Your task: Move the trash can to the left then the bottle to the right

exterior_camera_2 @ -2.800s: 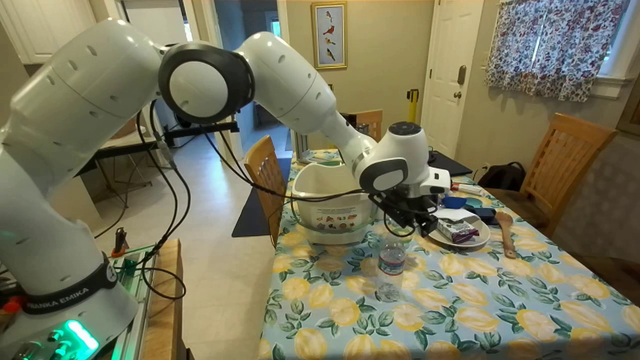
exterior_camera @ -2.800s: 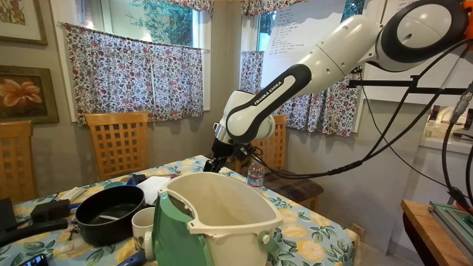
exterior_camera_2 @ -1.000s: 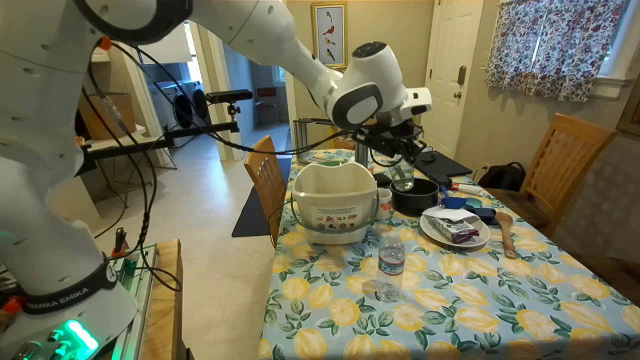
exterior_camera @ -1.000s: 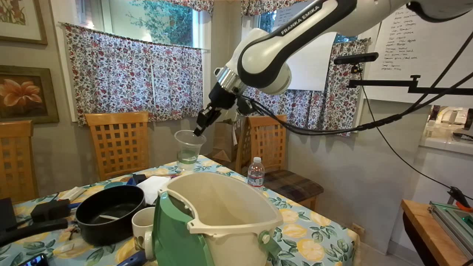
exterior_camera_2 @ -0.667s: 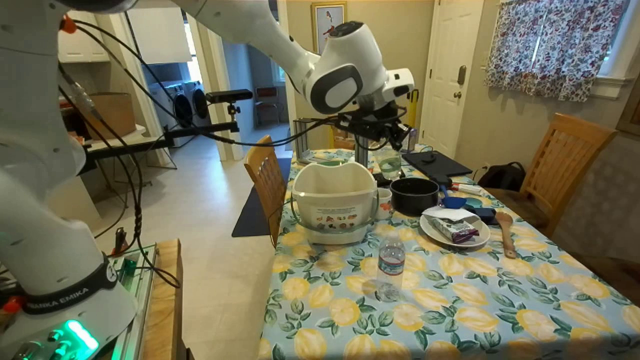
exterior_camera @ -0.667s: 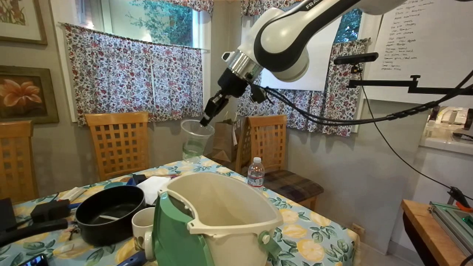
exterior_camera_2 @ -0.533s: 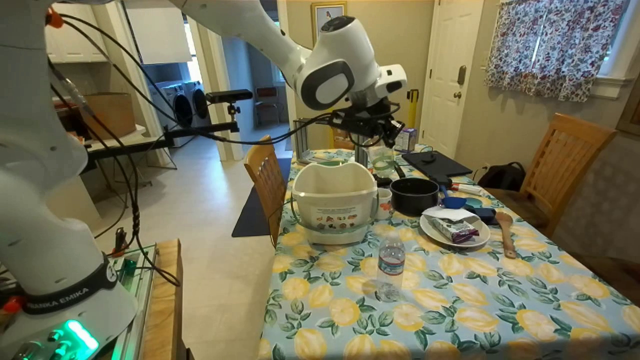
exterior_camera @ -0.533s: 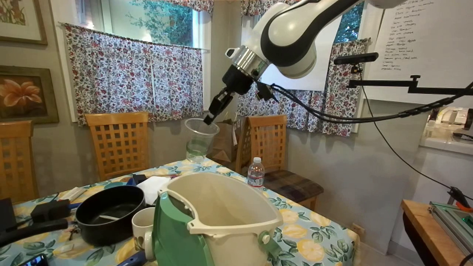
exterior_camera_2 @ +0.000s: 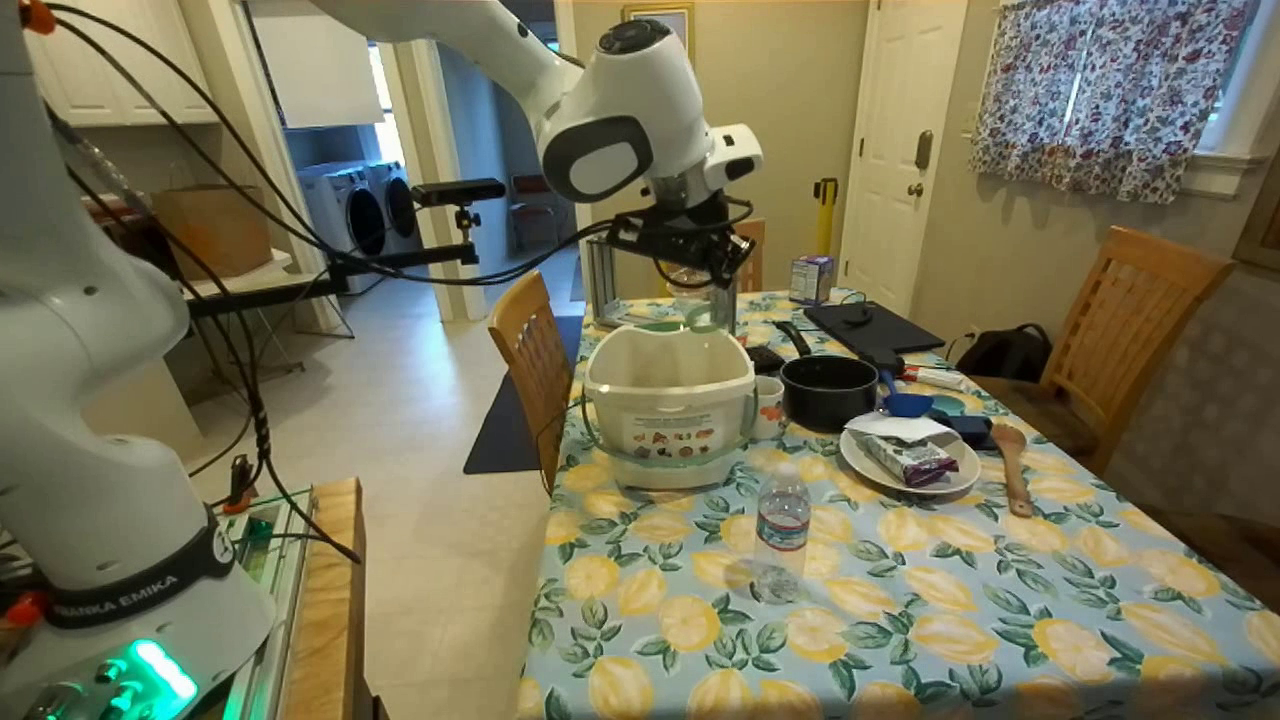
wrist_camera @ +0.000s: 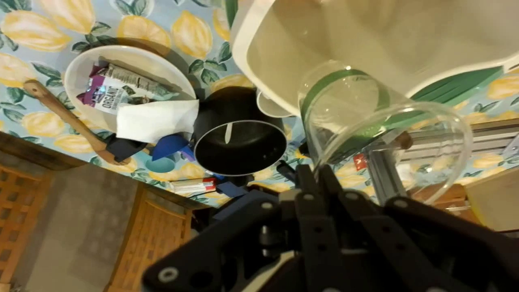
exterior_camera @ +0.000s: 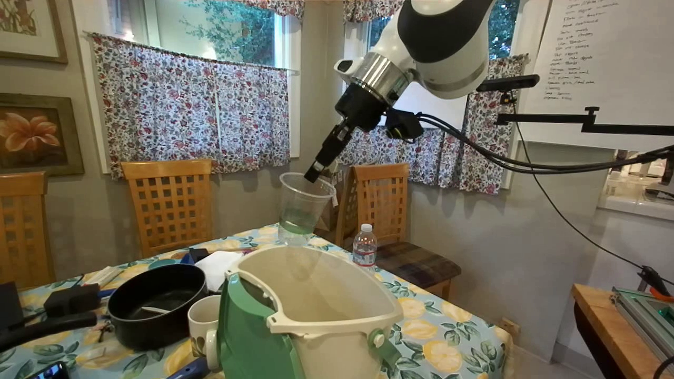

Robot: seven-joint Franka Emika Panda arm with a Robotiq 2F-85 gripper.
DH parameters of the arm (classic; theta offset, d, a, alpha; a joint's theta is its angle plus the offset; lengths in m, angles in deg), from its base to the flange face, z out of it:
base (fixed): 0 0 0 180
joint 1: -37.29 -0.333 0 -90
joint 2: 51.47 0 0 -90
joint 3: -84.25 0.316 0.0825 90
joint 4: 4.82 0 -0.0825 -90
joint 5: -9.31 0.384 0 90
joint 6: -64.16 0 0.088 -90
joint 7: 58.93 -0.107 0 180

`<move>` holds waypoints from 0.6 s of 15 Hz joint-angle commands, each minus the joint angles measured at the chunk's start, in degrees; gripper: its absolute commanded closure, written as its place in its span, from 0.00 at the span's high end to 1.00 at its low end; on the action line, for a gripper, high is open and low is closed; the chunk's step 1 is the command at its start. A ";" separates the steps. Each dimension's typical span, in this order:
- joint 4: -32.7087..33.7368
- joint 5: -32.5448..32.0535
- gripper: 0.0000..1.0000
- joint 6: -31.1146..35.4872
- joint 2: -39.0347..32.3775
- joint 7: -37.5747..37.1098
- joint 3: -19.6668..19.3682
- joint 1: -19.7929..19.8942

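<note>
The trash can, a cream-white bin [exterior_camera: 337, 342] with a green panel, stands upright on the table in both exterior views; its opening [wrist_camera: 292, 44] fills the upper right of the wrist view. In both exterior views the clear bottle [exterior_camera: 364, 247] [exterior_camera_2: 783, 520] is upright on the cloth, apart from the bin. It is out of the wrist view. My gripper [wrist_camera: 316, 170] [exterior_camera: 313, 176] is shut on the rim of a clear plastic cup [wrist_camera: 344, 97] [exterior_camera: 303, 208] with a green band. The cup hangs tilted near the bin's rim; how far it reaches over the opening I cannot tell.
Beside the bin are a white mug [exterior_camera: 202, 321] and a black pan [exterior_camera: 152, 310]. A plate [exterior_camera_2: 960, 480] with a wrapped bar, and a wooden spoon [exterior_camera_2: 1015, 465], lie further along. Behind the bin stands a metal frame [exterior_camera_2: 605, 285]; a chair [exterior_camera_2: 530, 370] touches the table's side.
From low behind the bin my gripper has risen with the cup. Over the last second it has carried the cup across towards the bin. The bin and bottle have stayed put.
</note>
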 commanded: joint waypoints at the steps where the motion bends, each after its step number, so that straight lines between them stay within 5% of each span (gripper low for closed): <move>1: -1.67 2.29 0.02 -6.56 0.92 3.59 1.01 2.01; 2: -1.08 4.13 0.02 -8.39 0.56 5.14 -6.11 -4.56; 4: -0.27 2.80 0.02 -8.96 -1.98 5.53 -10.40 -7.73; 9: 2.53 2.51 0.02 -5.93 -8.35 6.13 -16.06 -12.79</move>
